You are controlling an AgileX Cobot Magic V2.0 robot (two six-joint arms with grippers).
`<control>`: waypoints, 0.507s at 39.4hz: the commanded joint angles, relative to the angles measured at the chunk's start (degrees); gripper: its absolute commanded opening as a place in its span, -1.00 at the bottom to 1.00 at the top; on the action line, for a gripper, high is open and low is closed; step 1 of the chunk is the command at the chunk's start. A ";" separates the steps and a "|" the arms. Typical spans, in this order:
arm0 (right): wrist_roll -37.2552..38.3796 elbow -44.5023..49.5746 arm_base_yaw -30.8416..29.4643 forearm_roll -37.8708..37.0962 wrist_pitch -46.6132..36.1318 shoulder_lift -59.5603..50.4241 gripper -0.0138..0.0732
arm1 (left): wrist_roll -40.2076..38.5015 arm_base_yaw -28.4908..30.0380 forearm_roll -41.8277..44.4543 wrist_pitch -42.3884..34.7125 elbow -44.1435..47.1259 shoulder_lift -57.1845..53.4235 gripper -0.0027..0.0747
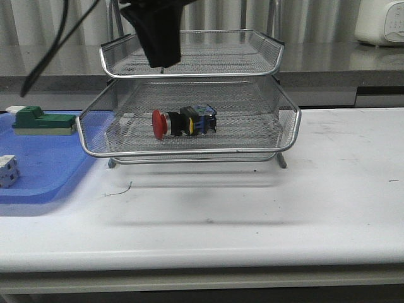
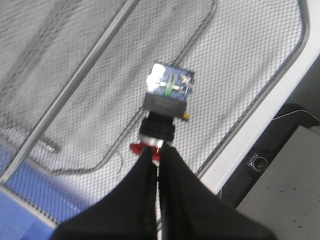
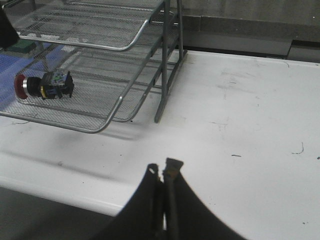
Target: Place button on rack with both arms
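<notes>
The button point(image 1: 183, 122) lies on its side on the mesh of the pulled-out tier of the silver wire rack point(image 1: 189, 153), with its red head to the left. My left gripper point(image 1: 161, 62) hangs above the rack's top tier, shut and empty. In the left wrist view its fingertips point(image 2: 157, 152) sit over the button's point(image 2: 165, 107) red head, apart from it, above the rack's mesh and rim point(image 2: 75, 85). My right gripper point(image 3: 163, 170) is shut and empty over the white table, right of the rack point(image 3: 165, 60). The button point(image 3: 45, 85) shows there too.
A flat blue tray point(image 1: 38, 170) lies at the left with a green block point(image 1: 41, 120) and a white cube point(image 1: 7, 170) on it. A white appliance point(image 1: 379, 22) stands at the back right. The table's front edge point(image 1: 202, 259) runs across the foreground.
</notes>
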 commanded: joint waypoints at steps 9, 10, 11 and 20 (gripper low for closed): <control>-0.14 -1.47 0.03 0.65 -4.27 0.24 -0.82 | -5.12 8.79 0.73 1.42 16.37 -15.92 -0.98; -0.14 -1.47 0.03 0.65 -4.27 0.24 -0.82 | -5.38 10.28 0.16 0.32 18.08 -17.35 -0.98; -0.14 -1.47 0.03 0.65 -4.27 0.24 -0.82 | -5.54 11.48 -0.29 -0.55 20.39 -18.48 -0.98; -0.14 -1.47 0.03 0.65 -4.27 0.24 -0.82 | -5.54 24.57 -5.37 -10.58 38.06 -31.81 -0.98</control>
